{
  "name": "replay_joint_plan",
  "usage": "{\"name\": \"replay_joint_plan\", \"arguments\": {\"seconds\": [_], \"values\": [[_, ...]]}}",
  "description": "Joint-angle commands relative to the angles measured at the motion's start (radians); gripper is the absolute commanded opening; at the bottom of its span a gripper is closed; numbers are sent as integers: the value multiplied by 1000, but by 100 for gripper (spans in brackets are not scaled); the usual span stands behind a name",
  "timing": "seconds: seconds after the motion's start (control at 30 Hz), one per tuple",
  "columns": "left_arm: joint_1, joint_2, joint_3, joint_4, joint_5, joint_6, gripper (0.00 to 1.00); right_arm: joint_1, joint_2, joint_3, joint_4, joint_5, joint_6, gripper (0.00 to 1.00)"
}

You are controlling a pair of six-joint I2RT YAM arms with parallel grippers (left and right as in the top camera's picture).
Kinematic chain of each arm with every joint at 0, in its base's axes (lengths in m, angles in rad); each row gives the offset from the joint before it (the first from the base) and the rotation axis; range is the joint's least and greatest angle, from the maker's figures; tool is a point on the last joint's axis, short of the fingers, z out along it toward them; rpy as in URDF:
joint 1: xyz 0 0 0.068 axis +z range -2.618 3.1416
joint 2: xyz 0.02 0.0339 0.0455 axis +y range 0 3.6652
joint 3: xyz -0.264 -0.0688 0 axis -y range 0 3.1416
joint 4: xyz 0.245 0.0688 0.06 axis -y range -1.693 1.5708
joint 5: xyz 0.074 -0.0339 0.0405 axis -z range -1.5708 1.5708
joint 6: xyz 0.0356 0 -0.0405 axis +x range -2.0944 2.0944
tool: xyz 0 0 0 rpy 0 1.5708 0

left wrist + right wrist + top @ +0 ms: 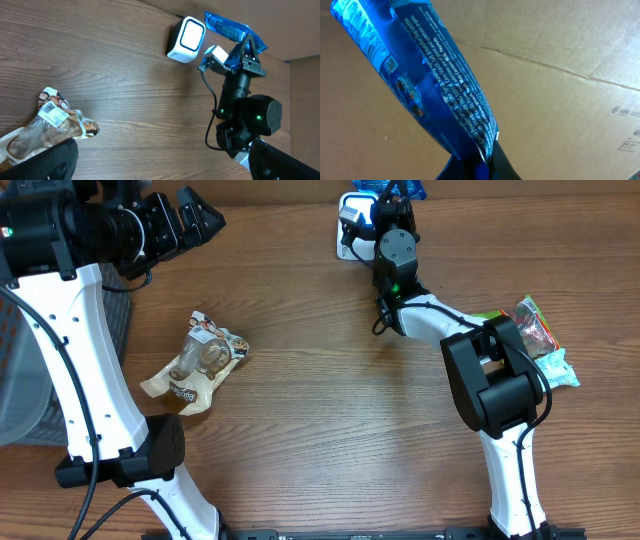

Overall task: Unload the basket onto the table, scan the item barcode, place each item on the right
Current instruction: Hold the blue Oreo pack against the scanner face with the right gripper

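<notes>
Between the right jaws, pinched tight at one end, the blue packet (232, 30) sticks out past them, just beside the white scanner (186, 40) on the desk (320, 430). The left jaws are wide apart with nothing in them. Down below them lies a clear snack bag (200, 360).

Blue packet (435, 75): glossy foil, white print, 1 small QR-like square near the far end. Held clear of the table, tilted, near end pinched in the right gripper (475, 162). In the overhead view it sits at the table's 12 o'clock edge, at 1 o'clock from the scanner (352, 222). Scanner: white rounded box, bright face with blue rim, standing on the table just beside the packet.
</notes>
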Motion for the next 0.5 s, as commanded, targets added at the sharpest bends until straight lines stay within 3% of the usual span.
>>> {"name": "replay_joint_plan", "arguments": {"seconds": [0.0, 0.47], "values": [[-6, -16, 14, 1, 1, -13, 100, -1, -10, 16, 21, -11, 2, 4], [-6, -15, 14, 1, 1, -13, 100, 57, -35, 15, 28, 30, 52, 4]]}}
